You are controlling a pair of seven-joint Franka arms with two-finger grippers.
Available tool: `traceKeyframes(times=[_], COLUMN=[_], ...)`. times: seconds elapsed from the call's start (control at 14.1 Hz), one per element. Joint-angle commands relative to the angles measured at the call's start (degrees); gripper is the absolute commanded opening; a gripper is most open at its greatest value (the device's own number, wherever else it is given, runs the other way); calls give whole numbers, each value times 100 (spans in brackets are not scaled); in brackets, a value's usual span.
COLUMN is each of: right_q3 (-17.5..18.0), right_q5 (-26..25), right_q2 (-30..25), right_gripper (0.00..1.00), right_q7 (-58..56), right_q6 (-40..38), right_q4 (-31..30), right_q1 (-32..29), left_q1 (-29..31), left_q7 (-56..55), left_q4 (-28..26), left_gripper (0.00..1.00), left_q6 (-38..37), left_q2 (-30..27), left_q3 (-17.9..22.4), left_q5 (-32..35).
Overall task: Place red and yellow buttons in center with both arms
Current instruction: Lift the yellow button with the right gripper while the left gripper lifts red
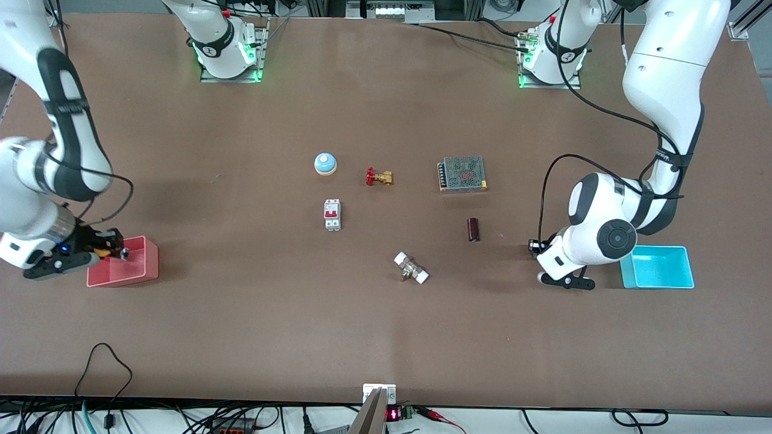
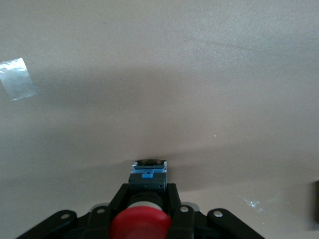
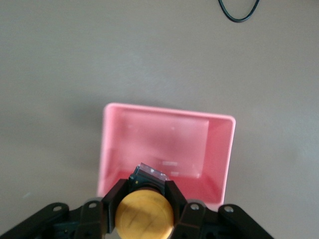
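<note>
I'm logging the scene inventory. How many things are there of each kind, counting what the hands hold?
Buttons: 2, red button in the left hand, yellow button in the right hand
Bins: 2, pink bin, cyan bin
Valves: 2, brass valve, white-ended valve
Bell: 1
Breaker: 1
Power supply: 1
Dark cylinder: 1
Total: 10
</note>
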Motion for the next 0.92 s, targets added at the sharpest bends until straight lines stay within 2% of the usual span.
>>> traceKeyframes(times=[0.0,0.07,0.14,0.21,0.36,0.57,0.71,0.85], right_q3=[332,542,718,842,974,1089,1107,1159], right_q5=[96,96,87,79,35,-44,-263,-273], right_q2=[-875,-1042,-1183,-1263,-1299,-1281,-1194,-1089], right_gripper=[39,39,39,39,39,39,39,39], right_q7=[844,1361,1828,2241,3006,3809,3863,3863], right_q6=[-1032,-1157,-1106,-992,-598,254,1096,1661], right_q4=[-237,-333,-517,-684,-974,-1518,-2010,-2328], right_q1=[162,259,364,548,909,1305,1437,1473], left_q1=[-2,-2,-2,-2,-2,-28,-37,-37], left_q7=[-52,-61,-87,-78,-44,-26,-26,-26], left_q4=[-218,-218,-218,-201,-157,62,413,948], left_gripper=[21,37,80,100,100,100,100,100], left_q6=[163,172,172,137,76,-459,-994,-1592], left_q2=[-157,-157,-157,-175,-271,-552,-693,-790], left_q3=[19,19,19,19,19,2,11,45], left_q5=[-67,-75,-67,-67,-67,-58,-49,-40])
